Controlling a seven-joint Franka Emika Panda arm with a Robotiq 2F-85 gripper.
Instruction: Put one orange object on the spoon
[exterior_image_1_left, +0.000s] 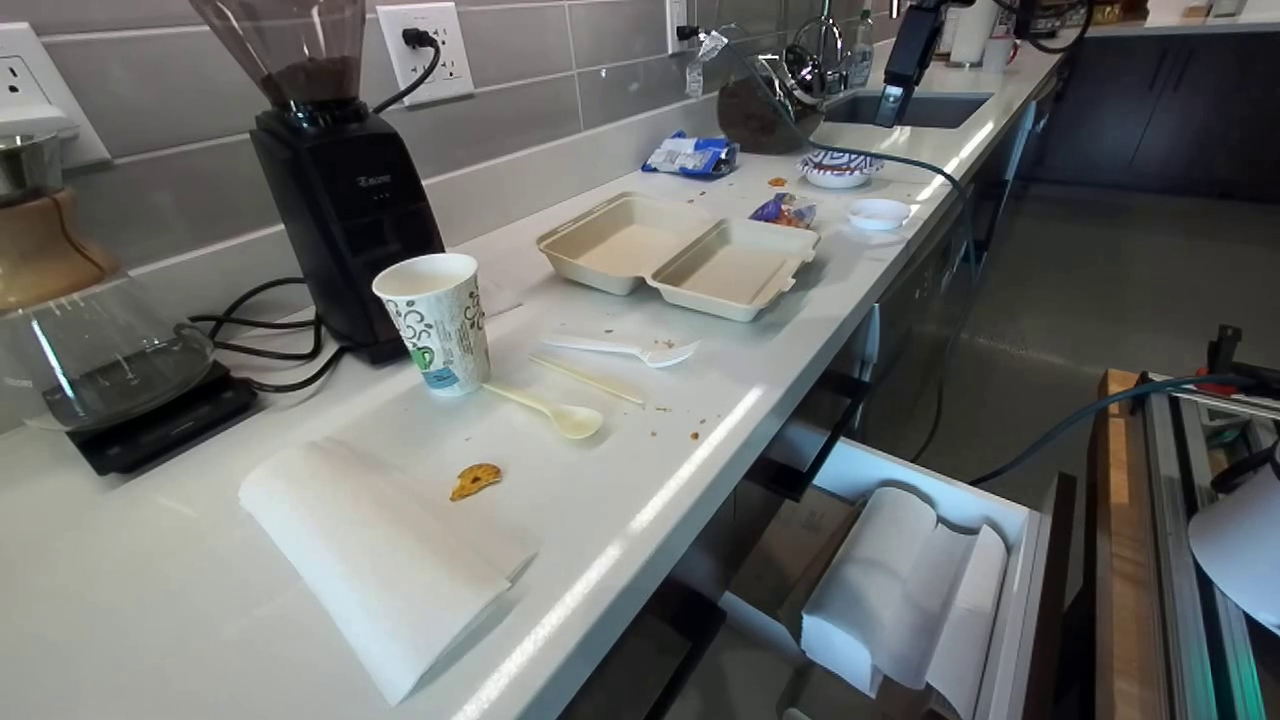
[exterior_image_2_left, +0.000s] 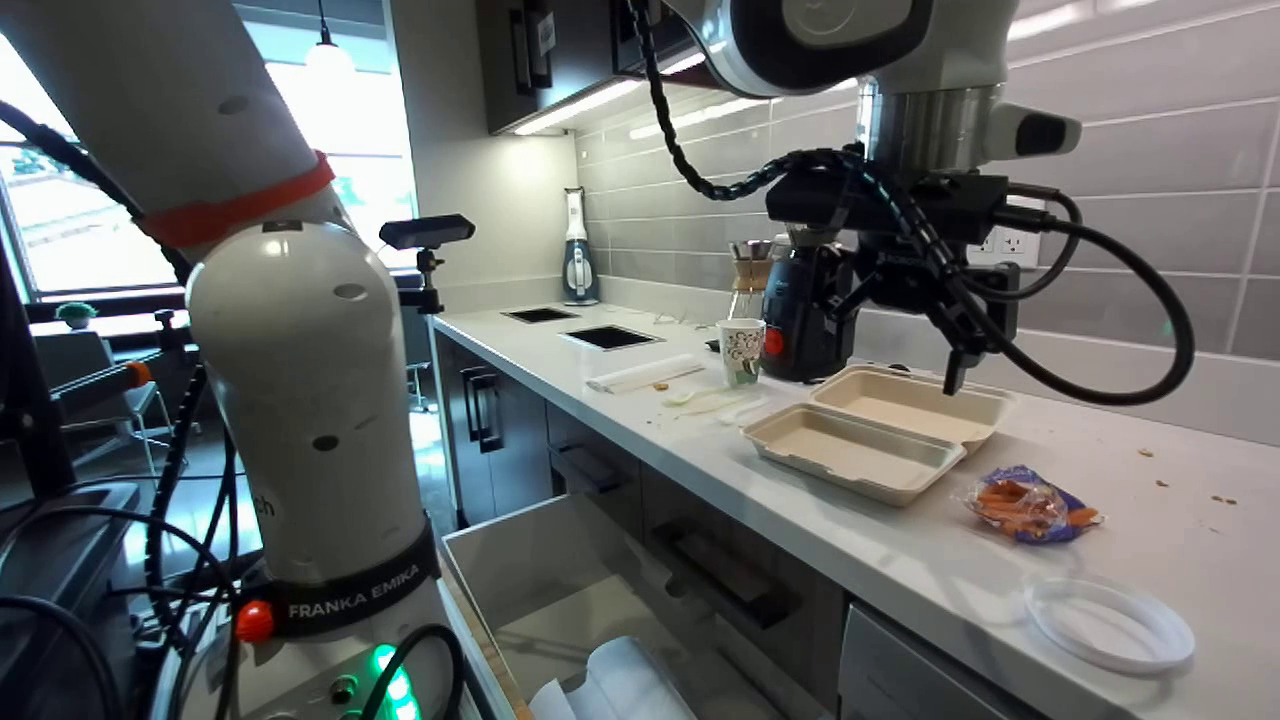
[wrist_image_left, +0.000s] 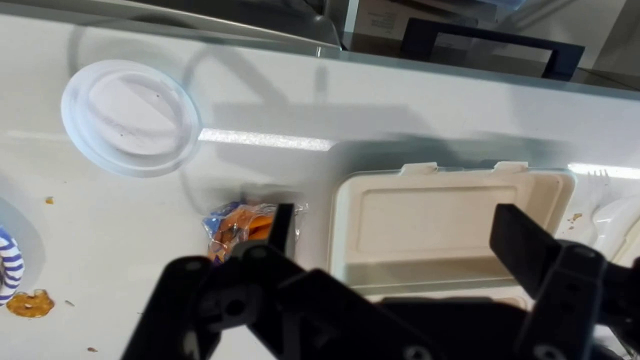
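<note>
Countertop (exterior_image_1_left: 590, 490) Status and Positions

Gray tiled wall (exterior_image_1_left: 520, 50) rises behind the back edge. We register the gripper (wrist_image_left: 394, 222) above this surface, fingers spread wide. We locate bright orange pieces (exterior_image_2_left: 1010, 497) inside a plastic bag (exterior_image_2_left: 1050, 530), set back from the front edge. Spoon (exterior_image_1_left: 573, 421) lies beside the paper cup (exterior_image_1_left: 448, 335), bowl toward that edge.

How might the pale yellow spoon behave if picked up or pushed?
The spoon is probably light, being slim and plastic-looking. Its narrow handle may flex when pinched. Lying on the smooth, shiny counter, it would likely slide or swivel if nudged.
</note>
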